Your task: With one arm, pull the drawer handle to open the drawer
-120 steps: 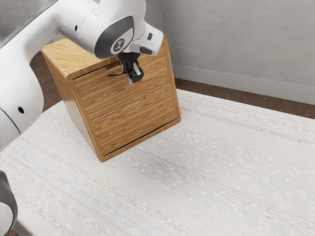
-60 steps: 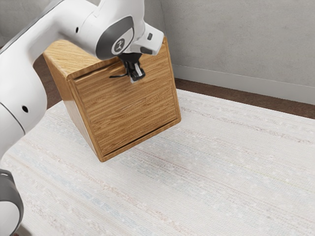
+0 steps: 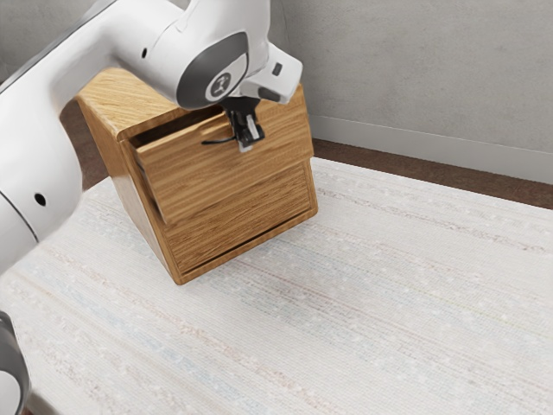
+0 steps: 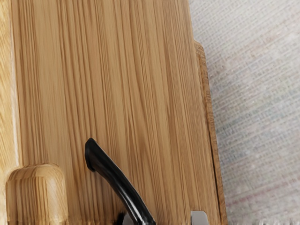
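Your black two-finger gripper (image 3: 246, 137) hangs at the front of a light oak-grain wooden cabinet (image 3: 112, 99), fingers apart on either side of the thin black curved handle (image 3: 216, 141) near its end toward the exterior view's right. That handle sits on the top drawer (image 3: 225, 173), which stands partly pulled out: its front juts fwd of the cabinet face, w/ a dark gap showing behind its upper edge. A lower drawer (image 3: 246, 216) beneath lies flush. The cabinet sits tilted on a pale woven rug (image 3: 389, 285). The white arm (image 3: 86, 69) comes in from upper left. Wrist view: handle (image 4: 115, 180) arcs over the vertical-grained drawer front (image 4: 117, 84), rug (image 4: 253, 93) beside it.
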Available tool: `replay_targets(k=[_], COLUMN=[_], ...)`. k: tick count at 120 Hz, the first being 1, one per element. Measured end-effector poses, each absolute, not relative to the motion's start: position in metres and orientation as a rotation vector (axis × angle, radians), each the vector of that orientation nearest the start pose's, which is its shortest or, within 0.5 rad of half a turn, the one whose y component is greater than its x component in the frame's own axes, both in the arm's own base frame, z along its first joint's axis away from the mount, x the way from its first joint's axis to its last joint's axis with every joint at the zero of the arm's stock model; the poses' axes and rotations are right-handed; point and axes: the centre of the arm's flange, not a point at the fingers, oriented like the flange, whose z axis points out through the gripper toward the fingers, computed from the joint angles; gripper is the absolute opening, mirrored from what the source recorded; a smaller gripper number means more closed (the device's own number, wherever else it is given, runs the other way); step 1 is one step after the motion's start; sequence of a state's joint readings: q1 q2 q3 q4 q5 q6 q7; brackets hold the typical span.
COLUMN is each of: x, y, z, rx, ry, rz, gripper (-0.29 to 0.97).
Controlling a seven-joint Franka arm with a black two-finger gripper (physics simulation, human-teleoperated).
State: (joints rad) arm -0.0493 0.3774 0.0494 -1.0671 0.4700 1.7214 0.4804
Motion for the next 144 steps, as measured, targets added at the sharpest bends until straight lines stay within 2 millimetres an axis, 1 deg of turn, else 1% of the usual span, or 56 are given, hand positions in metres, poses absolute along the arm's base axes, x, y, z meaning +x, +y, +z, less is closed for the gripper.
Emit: replay_targets(k=[16, 33, 40, 64, 76, 94, 99, 110, 121, 135, 144], x=[0.664, 0.654, 0.651, 0.640, 0.639, 0.639, 0.638, 0.637, 0.633, 0.629, 0.628], y=[0.034, 0.033, 0.031, 0.010, -0.004, -0.017, -0.020, -0.024, -0.029, -0.038, -0.041], z=[0.662, 0.662, 0.659, 0.664, 0.664, 0.663, 0.660, 0.658, 0.661, 0.665, 0.665], rx=[-2.527, -2.540, -2.545, -2.546, -2.552, -2.561, -2.563, -2.566, -2.566, -2.566, -2.572], ry=[0.637, 0.647, 0.655, 0.693, 0.719, 0.743, 0.749, 0.756, 0.765, 0.775, 0.776], rz=[-0.188, -0.176, -0.167, -0.176, -0.186, -0.194, -0.189, -0.188, -0.200, -0.216, -0.219], gripper=[-0.05, -0.04, -0.04, -0.04, -0.03, -0.02, -0.02, -0.07, -0.11, -0.09, -0.09])
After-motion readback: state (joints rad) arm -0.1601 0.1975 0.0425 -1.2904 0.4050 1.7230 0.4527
